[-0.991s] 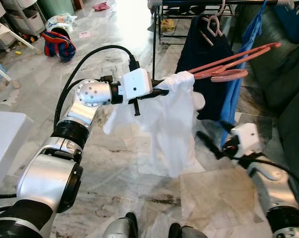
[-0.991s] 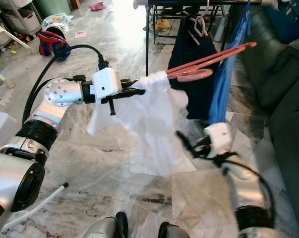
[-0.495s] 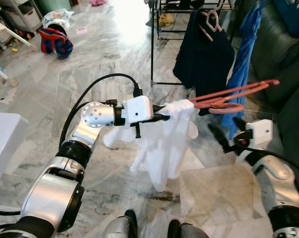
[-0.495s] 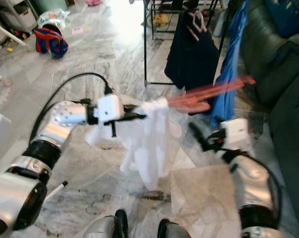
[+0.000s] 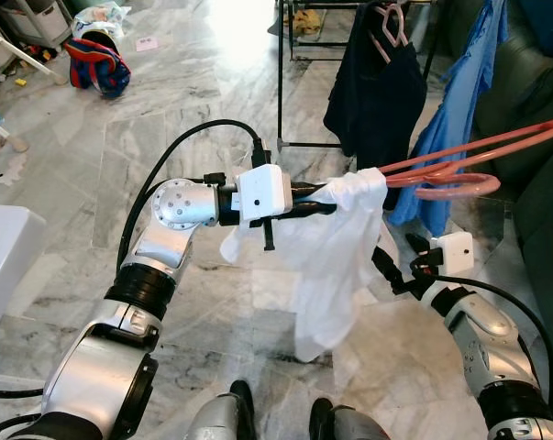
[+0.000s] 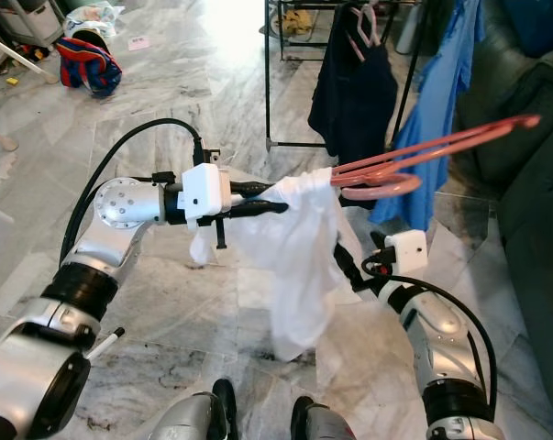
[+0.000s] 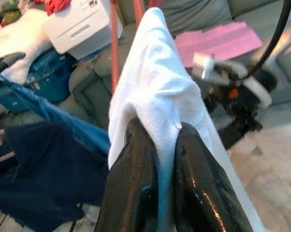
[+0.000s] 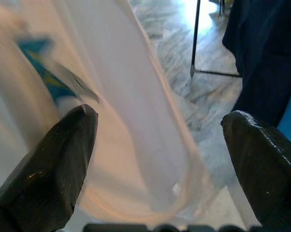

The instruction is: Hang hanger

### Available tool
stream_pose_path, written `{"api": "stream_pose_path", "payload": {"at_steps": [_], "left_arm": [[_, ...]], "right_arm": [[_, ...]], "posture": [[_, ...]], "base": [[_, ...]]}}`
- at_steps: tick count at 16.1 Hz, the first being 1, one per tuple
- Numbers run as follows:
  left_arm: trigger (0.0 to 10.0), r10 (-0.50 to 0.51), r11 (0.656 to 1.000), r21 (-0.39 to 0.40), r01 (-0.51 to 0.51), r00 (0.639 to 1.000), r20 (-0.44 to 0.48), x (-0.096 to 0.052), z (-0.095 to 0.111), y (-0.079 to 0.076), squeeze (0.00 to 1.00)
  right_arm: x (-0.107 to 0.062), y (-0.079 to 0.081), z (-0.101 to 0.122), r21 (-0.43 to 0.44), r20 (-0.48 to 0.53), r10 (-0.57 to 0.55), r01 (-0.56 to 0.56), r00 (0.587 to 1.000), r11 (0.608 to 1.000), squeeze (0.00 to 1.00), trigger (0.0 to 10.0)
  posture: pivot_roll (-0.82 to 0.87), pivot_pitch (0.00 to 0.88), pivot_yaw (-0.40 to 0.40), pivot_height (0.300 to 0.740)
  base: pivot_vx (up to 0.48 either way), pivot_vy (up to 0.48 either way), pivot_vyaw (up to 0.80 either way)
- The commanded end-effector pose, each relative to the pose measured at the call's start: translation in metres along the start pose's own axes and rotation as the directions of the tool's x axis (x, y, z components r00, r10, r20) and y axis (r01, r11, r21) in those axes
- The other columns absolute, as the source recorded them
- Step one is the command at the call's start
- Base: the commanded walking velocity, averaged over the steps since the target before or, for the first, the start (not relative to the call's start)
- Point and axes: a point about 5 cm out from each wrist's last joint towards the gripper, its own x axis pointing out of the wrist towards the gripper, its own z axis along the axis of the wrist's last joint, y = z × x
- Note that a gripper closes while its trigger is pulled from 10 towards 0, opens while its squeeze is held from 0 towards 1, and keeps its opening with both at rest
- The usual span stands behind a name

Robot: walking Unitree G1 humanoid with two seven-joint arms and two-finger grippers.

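My left gripper (image 5: 338, 194) is shut on the shoulder of a white garment (image 5: 336, 261), which hangs on a pink hanger (image 5: 469, 163). The hanger juts out to the right, its long end pointing toward the sofa. In the left wrist view the two black fingers (image 7: 135, 179) pinch a fold of the white cloth (image 7: 157, 92). My right gripper (image 5: 386, 268) is open, low and just right of the hanging garment. The right wrist view looks past wide-apart fingertips (image 8: 63, 145) at blurred white cloth (image 8: 131, 96).
A black clothes rack (image 5: 281, 82) stands ahead with a dark garment (image 5: 377, 96) on a pink hanger and a blue garment (image 5: 455, 119). A dark green sofa (image 5: 533, 92) runs along the right. A red-and-blue bag (image 5: 97, 69) lies far left; a white table edge (image 5: 5, 266) is near left.
The hanger's free end has swung further right. My right gripper has come in closer to the garment's side. The camera view has also shifted.
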Motion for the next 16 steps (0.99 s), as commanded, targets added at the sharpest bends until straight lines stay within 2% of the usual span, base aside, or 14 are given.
{"api": "stream_pose_path", "payload": {"at_steps": [1, 5, 8, 10, 12, 13, 16], "left_arm": [[10.0, 0.003, 1.0, 0.016, -0.004, 0.997, 0.079, 0.001, 0.019, 0.005, 0.0], [10.0, 0.003, 1.0, 0.016, -0.004, 0.997, 0.079, 0.001, 0.019, 0.005, 0.0], [10.0, -0.046, 0.999, -0.01, 0.048, 0.992, 0.118, -0.004, 0.031, 0.002, 0.0], [10.0, -0.074, 0.996, -0.034, 0.08, 0.986, 0.147, -0.005, 0.042, -0.002, 0.0], [10.0, -0.081, 0.995, -0.047, 0.089, 0.984, 0.16, -0.006, 0.05, -0.001, 0.0], [10.0, -0.077, 0.995, -0.048, 0.086, 0.982, 0.174, -0.005, 0.054, 0.0, 0.0], [10.0, -0.065, 0.996, -0.053, 0.075, 0.983, 0.174, -0.007, 0.057, 0.003, 0.0]], "right_arm": [[-0.001, 0.0, -0.007, 0.002, -0.034, -0.005, 0.005, 0.999, 1.0, 0.0, 10.0], [-0.001, 0.0, -0.007, 0.002, -0.034, -0.005, 0.005, 0.999, 1.0, 0.0, 10.0], [-0.001, -0.004, -0.01, 0.021, -0.043, -0.043, 0.044, 0.998, 0.999, 0.0, 10.0], [-0.002, -0.012, -0.016, 0.031, -0.083, -0.102, 0.105, 0.991, 0.994, 0.0, 10.0], [-0.001, -0.014, -0.024, 0.112, -0.115, -0.145, 0.158, 0.983, 0.981, 0.0, 0.0], [-0.002, -0.013, -0.031, 0.166, -0.144, -0.167, 0.19, 0.975, 0.968, 0.0, 0.0], [-0.004, -0.014, -0.042, 0.171, -0.204, -0.216, 0.252, 0.955, 0.952, 0.0, 0.0]], "posture": [[-0.03, 0.245, 0.043, 0.74], [-0.03, 0.245, 0.043, 0.74], [-0.02, 0.241, 0.041, 0.74], [-0.02, 0.241, 0.039, 0.74], [-0.02, 0.239, 0.038, 0.74], [-0.02, 0.239, 0.038, 0.74], [-0.01, 0.237, 0.039, 0.74]], "base": [[0.0, 0.0, 0.0], [0.0, 0.0, 0.0], [0.0, 0.0, 0.0], [0.0, 0.0, 0.0], [0.0, 0.0, 0.0], [0.0, 0.0, 0.0], [0.0, 0.0, 0.0]]}}
